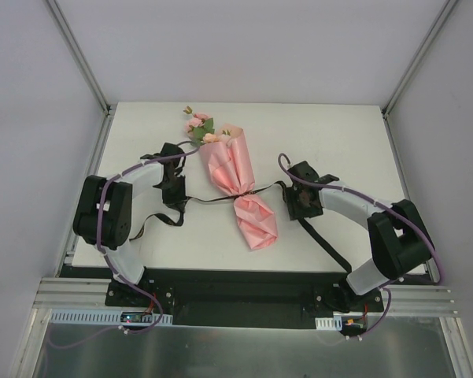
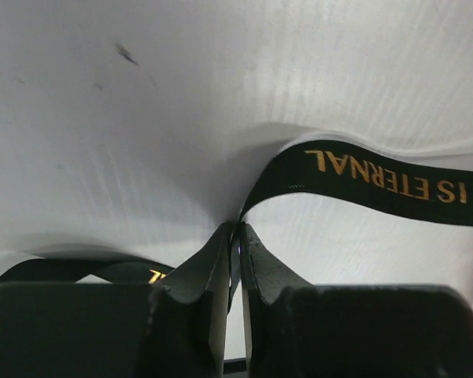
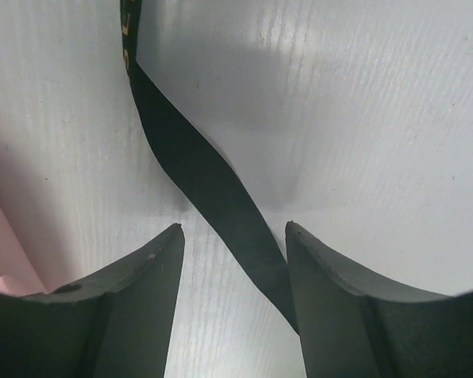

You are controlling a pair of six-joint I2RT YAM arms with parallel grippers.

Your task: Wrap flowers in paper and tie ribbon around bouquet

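Across the pinched waist of the bouquet [image 1: 234,177], which lies lengthwise near the middle of the surface [image 1: 338,142], the ribbon [image 1: 216,198] meets the paper [image 1: 256,222] and runs out to both sides; from above I cannot tell whether it goes fully round the waist or only passes beneath it. By its look the ribbon is light, limp and smooth, a printed strap that buckles and twists freely; it arches up off the surface in the left wrist view and makes a half-turn in the right wrist view; it would likely slide through a loose pinch, so it is best taken flat across its width, close to the bouquet, where a short run leaves little slack to flop. The paper seems thin and quick to crease; the flowers [image 1: 198,126], poking from the wide far end, seem light and easily shifted; a hard pull on one side could drag the whole bundle.

The left tool [image 2: 238,228] sits just left of the waist, its fingers pressed together on the ribbon, which rises from the gap and arches away; the right tool [image 3: 234,228], just right of the waist, has its fingers parted; the ribbon slants along the surface through that gap, close by one finger's inner edge, not gripped.
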